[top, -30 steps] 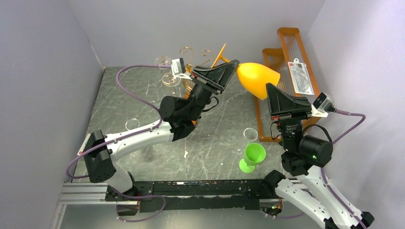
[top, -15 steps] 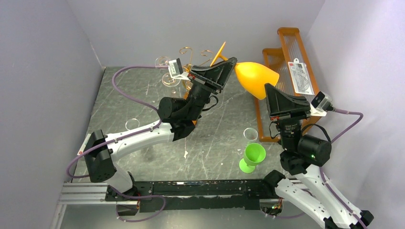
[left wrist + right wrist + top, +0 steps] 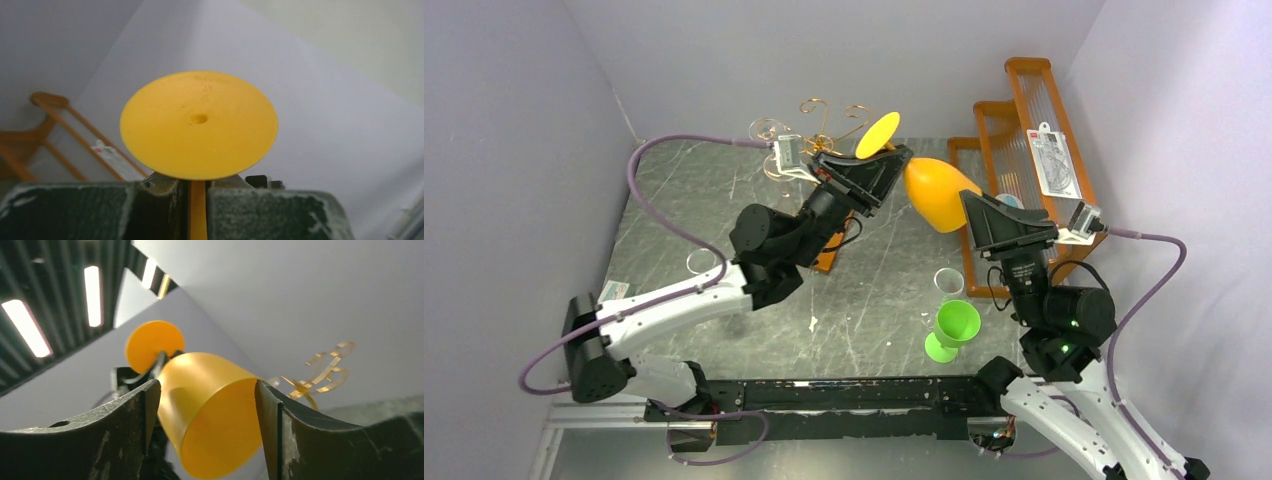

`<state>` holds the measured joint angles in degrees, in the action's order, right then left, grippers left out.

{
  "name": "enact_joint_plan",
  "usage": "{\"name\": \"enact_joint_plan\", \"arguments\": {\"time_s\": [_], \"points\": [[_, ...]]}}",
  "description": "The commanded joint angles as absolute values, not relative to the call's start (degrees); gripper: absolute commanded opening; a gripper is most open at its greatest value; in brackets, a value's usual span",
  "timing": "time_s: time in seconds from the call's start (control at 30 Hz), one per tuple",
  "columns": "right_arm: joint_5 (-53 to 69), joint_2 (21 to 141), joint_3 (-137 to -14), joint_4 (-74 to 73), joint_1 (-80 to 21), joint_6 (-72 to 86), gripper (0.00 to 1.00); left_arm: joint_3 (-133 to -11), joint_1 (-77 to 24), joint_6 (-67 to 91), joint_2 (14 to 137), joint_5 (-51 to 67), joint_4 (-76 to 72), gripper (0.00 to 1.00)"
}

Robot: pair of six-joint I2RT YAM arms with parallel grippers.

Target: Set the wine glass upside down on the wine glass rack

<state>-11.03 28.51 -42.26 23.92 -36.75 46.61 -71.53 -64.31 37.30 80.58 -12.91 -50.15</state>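
The yellow wine glass (image 3: 932,192) hangs in the air, tilted, with its round foot (image 3: 198,124) toward the back wall and its bowl (image 3: 215,410) toward my right arm. My left gripper (image 3: 894,162) is shut on its thin stem (image 3: 198,210), just under the foot. My right gripper (image 3: 206,386) is open, its fingers spread on either side of the bowl near the rim. In the top view it (image 3: 972,207) sits at the bowl's open end. The wine glass rack (image 3: 820,124), copper-gold scrolls, stands behind my left gripper and shows in the right wrist view (image 3: 322,371).
A green wine glass (image 3: 954,325) and a clear cup (image 3: 948,281) stand near my right arm. The orange stepped shelf (image 3: 1022,110) with a packet (image 3: 1054,160) fills the back right. Clear glassware (image 3: 781,166) sits by the rack, and a clear ring (image 3: 701,261) lies at the left.
My right gripper has opened from shut and now straddles the bowl. The left arm turned the glass and drew it down-left, so the foot faces up.
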Motion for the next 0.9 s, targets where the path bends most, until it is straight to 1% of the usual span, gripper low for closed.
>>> {"name": "enact_joint_plan", "arguments": {"time_s": [0.0,0.03,0.13,0.23,0.37,0.47,0.53,0.63,0.7,0.73,0.87], "points": [[-21.2,25.9,-43.9,7.1,-36.8,42.6,0.75,-69.5,-64.7,28.5,73.3,-13.7,-32.2,0.05],[-22.5,25.9,-44.4,3.9,-36.8,42.3,0.76,-69.3,-64.7,27.1,72.0,-13.5,-28.7,0.05],[-24.0,26.1,-45.3,0.4,-36.7,41.3,0.77,-69.3,-64.7,22.2,68.5,-12.8,-17.8,0.05],[-23.2,26.7,-45.4,0.2,-36.7,40.6,0.77,-69.1,-64.6,16.7,65.1,-13.3,-8.4,0.05],[-19.6,28.5,-44.9,0.8,-36.7,39.4,0.77,-67.4,-64.7,12.1,61.6,-15.5,0.5,0.05],[-12.9,31.2,-45.2,2.3,-36.8,35.4,0.77,-66.3,-64.7,10.7,60.2,-15.3,3.5,0.05],[-5.8,33.2,-45.9,2.7,-36.8,32.9,0.81,-65.0,-64.6,10.2,59.3,-14.0,2.2,0.05],[7.2,35.8,-45.6,5.5,-36.8,29.0,0.85,-63.9,-64.6,9.3,59.2,-11.9,0.8,0.05],[15.3,37.5,-45.4,6.9,-36.7,26.8,0.86,-63.9,-64.7,8.8,59.8,-11.1,0.5,0.05],[22.2,39.2,-45.5,7.3,-36.7,25.1,0.86,-63.5,-64.7,8.0,60.2,-9.5,0.4,0.05],[26.1,38.8,-44.0,10.8,-36.7,25.5,0.87,-60.8,-64.6,5.9,59.6,-7.2,-3.5,0.05]]}}
